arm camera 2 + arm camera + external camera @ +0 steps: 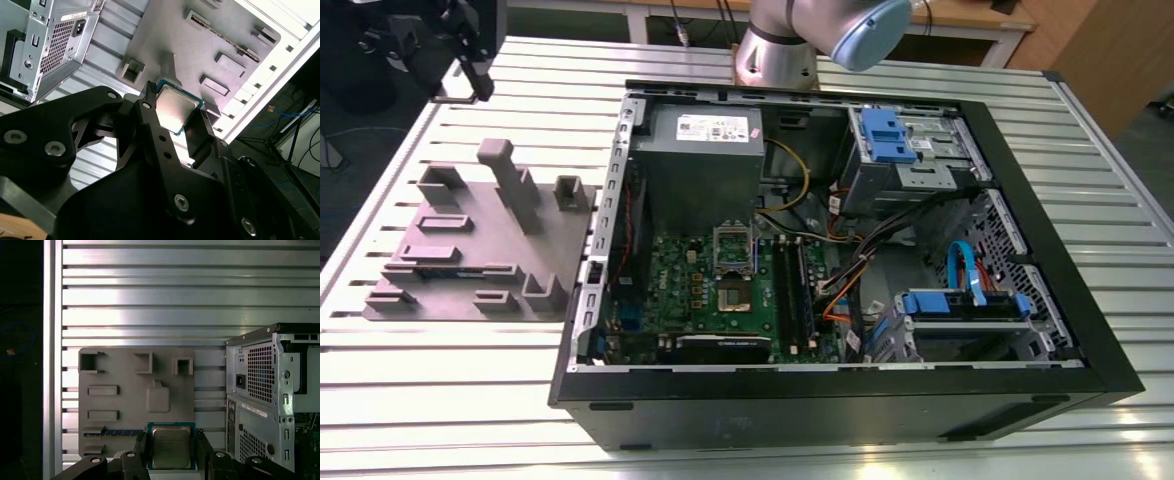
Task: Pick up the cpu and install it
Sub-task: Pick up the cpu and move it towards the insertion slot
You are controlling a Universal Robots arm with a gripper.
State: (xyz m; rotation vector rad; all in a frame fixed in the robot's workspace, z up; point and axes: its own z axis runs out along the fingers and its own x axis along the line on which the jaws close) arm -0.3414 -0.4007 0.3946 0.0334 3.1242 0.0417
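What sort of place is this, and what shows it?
Likely a robotics lab: an open computer case on a slatted metal table beside a grey fixture; the gripper holds a cpu.

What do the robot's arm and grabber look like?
The arm is a shiny silver-grey metal tube with a round light-blue cap on its joint. The gripper is matte black, with two chunky angular fingers and small round silver screws.
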